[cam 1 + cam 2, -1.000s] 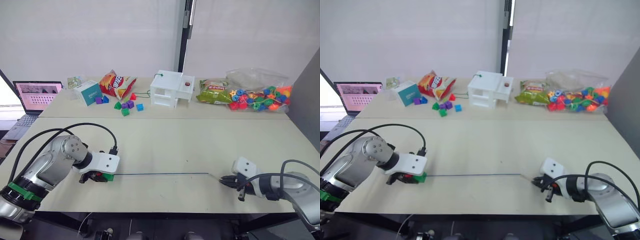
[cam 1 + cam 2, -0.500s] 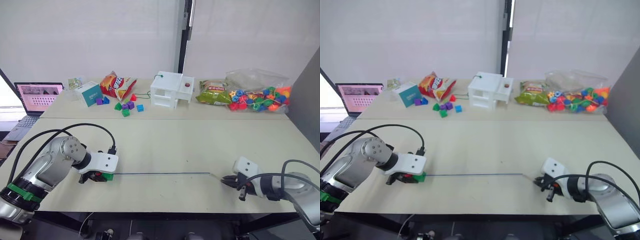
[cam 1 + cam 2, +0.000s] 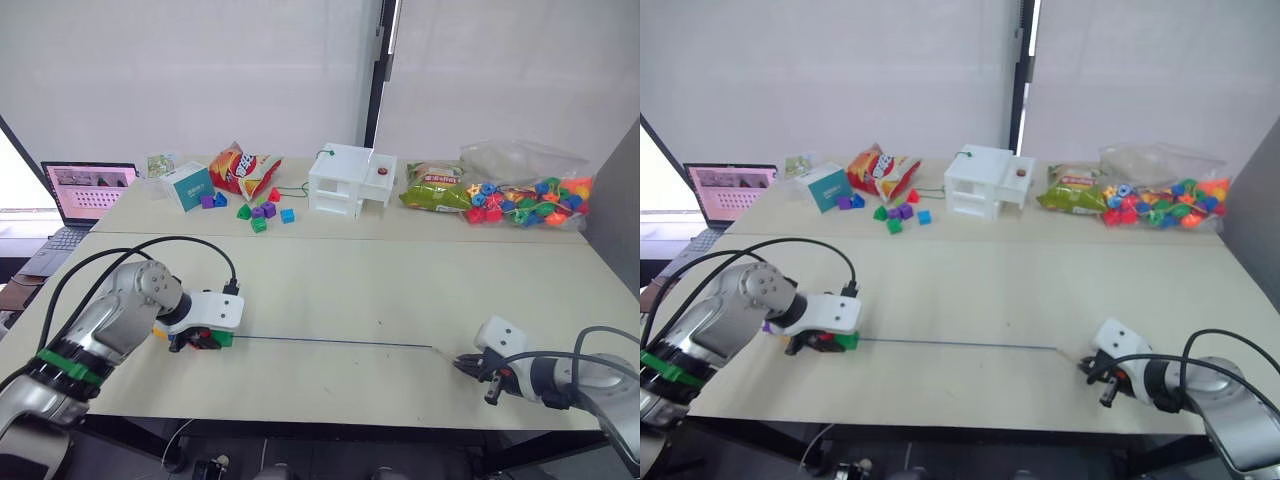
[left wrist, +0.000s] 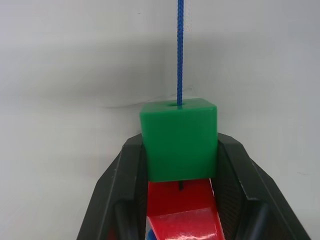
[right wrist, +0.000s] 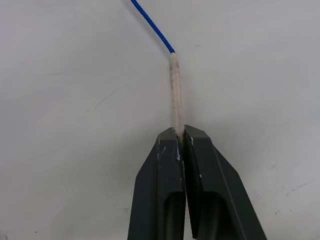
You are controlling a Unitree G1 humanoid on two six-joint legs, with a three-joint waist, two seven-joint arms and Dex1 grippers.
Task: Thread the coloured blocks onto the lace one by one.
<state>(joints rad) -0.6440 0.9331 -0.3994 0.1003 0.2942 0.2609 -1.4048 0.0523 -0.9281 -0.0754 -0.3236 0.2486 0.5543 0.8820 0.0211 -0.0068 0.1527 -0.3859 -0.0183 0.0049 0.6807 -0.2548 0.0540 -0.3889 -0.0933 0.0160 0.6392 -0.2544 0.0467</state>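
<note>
Currently the long thin dark-blue lace [image 3: 330,343] lies nearly straight across the near part of the pale tabletop [image 3: 380,280], running from left to right between the two arms. At its left end the left gripper [image 4: 180,165] is clamped on a small green plastic cube block [image 4: 179,137], one black finger on each side face, with the lace leaving the hole in the cube's top face; a red plastic block [image 4: 182,210] sits directly behind the green one between the same fingers, apparently already on the lace. At the right end the right gripper [image 5: 180,131] has its fingers pressed together on the stiff pale tip [image 5: 175,90] of the lace. Handling judgement: the blocks look light, rigid and smooth, so flat side faces are the sensible hold and only modest squeeze is needed; too little and a cube may slip or twist. The string itself is limp and will sag or curl if slack, so only the stiffened tip can be steered into a hole; best held a little back from its end, leaving enough free to enter. Loose small coloured plastic blocks [image 3: 262,211] lie on the far table, left of a white box-shaped toy house [image 3: 350,180], well apart from both grippers.
</note>
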